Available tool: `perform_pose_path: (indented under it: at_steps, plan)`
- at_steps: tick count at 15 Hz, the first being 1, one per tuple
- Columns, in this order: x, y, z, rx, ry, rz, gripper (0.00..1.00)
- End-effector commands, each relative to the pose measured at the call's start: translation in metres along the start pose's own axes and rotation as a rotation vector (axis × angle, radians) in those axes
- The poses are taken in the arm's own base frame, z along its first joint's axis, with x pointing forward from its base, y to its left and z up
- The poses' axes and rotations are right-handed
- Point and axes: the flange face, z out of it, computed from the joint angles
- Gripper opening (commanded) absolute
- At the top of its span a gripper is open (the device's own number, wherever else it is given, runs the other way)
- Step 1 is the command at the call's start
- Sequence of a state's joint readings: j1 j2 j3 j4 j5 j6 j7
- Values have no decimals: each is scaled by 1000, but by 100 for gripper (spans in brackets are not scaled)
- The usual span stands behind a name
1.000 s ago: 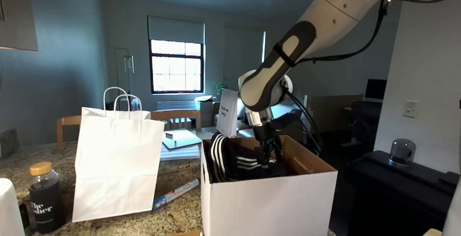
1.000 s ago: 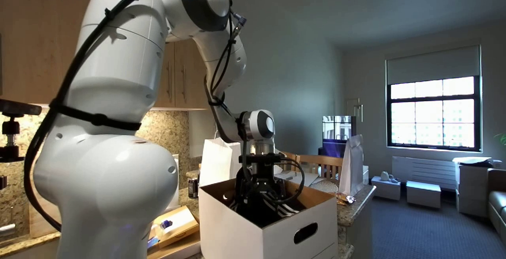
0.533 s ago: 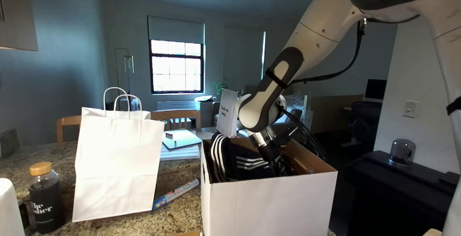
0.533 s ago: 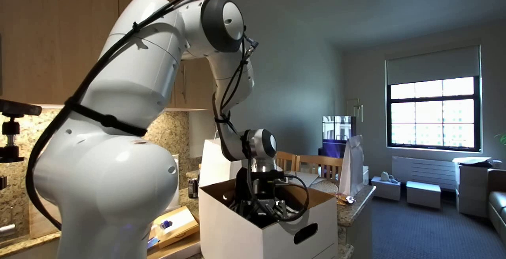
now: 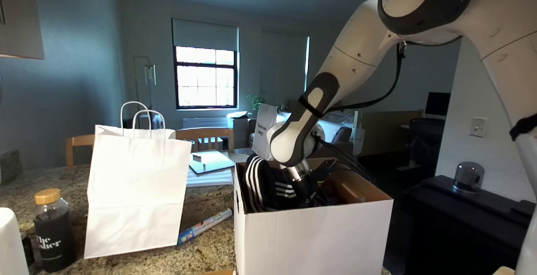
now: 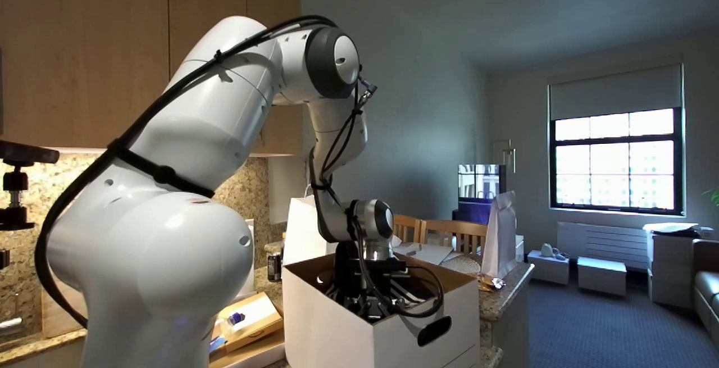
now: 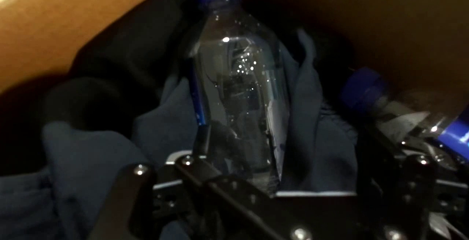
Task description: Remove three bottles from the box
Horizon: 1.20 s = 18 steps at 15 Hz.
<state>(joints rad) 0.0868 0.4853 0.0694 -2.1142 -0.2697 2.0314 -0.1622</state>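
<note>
In the wrist view, a clear bottle (image 7: 238, 97) is resting on dark cloth (image 7: 165, 122) inside the box (image 5: 312, 241), bright specks dotting its side, its blue cap pointing into a corner. Another blue-capped bottle (image 7: 430, 124) is resting near the right wall, partly hidden by the gripper (image 7: 291, 141), whose jaws are standing wide apart; whether they are touching the clear bottle, I cannot tell. Some room is showing between the bottles; in an exterior view, a striped black item (image 5: 261, 184) is crowding the box's left edge.
</note>
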Motion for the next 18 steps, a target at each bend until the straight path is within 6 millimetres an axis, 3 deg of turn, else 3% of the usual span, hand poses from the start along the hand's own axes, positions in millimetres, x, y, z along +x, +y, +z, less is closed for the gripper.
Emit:
perform_pose_path:
  at_steps: [1,18]
  plan:
    - [13,-4,4,-35,2,-28,100]
    - [17,-9,-20,-123,108,-6,100]
